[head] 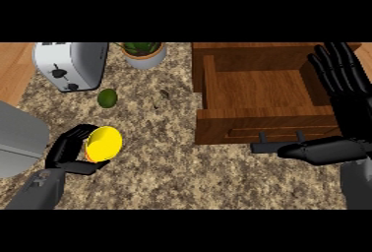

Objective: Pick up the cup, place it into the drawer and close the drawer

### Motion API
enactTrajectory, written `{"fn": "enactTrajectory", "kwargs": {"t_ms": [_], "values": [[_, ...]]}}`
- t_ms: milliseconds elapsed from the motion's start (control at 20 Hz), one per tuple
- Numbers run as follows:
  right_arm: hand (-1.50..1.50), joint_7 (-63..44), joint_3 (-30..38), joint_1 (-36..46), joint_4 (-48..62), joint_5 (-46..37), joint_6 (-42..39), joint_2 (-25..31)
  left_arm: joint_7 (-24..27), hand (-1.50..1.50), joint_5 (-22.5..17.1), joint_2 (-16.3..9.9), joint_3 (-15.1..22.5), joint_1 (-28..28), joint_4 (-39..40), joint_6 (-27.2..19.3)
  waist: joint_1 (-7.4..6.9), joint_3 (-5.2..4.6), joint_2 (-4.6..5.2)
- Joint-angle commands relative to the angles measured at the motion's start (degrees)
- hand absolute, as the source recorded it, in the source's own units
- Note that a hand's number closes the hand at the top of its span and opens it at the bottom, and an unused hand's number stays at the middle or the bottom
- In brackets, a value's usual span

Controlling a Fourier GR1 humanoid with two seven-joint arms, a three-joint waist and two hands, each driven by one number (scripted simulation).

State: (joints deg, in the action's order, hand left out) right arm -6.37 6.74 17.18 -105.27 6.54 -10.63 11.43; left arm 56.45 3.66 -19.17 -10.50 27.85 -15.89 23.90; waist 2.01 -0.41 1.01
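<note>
1. One yellow, orange-sided cup (104, 143), near the table's (167, 167) left edge: likely light, rigid, smooth; gripped round its wall.
2. Left hand (69, 150): curled round it.
3. Right hand (341, 78): fingers straight, holding nothing, beside the open wooden drawer (258, 88).

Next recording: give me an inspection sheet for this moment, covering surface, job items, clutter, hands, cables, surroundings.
Surface: speckled granite counter, wood strip at the left edge.
Job's things: yellow cup tilted in the left hand; wooden drawer open, nothing inside.
Clutter: toaster, potted plant, avocado.
Hands: left hand curled round the cup; right hand open, fingers straight, by the drawer's right side.
Cables: nothing seen.
Surroundings: grey object at the left edge, unidentifiable.
</note>
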Motion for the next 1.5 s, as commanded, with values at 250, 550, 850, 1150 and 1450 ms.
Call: {"fn": "enactTrajectory", "kwargs": {"t_ms": [250,550,850,1150,1450], "values": [[-1.5,-1.4,0.18,-0.28,-0.35,1.22,-0.82,0.41,12.62,1.5,-4.3,3.44,-5.39,0.36,-0.97,-4.5,-0.27,0.1,-0.27],[-1.5,-2.64,2.52,0.61,-0.89,2.39,-0.39,1.66,13.95,1.5,-9.28,9.85,-10.78,1.71,-3.53,-12.91,-0.85,0.24,-0.6],[-1.5,-0.57,2.01,-2.28,-0.97,1.24,-1.07,1.35,5.42,1.5,-6.81,12.44,-6.04,8.38,-9.53,-13.64,-1.49,0.4,-1.01],[-1.5,-0.11,3.14,-3.53,-0.88,0.89,-1.47,2.34,-7.56,1.5,-7.54,15.62,-2.4,13.85,-21.38,-15.29,-2.3,0.48,-1.43],[-1.5,1.56,4.61,1.35,5.35,0.55,-0.63,2.62,-21.63,1.5,-9.86,19.08,3.2,18.5,-32.84,-21.06,-2.75,0.46,-1.36]]}}
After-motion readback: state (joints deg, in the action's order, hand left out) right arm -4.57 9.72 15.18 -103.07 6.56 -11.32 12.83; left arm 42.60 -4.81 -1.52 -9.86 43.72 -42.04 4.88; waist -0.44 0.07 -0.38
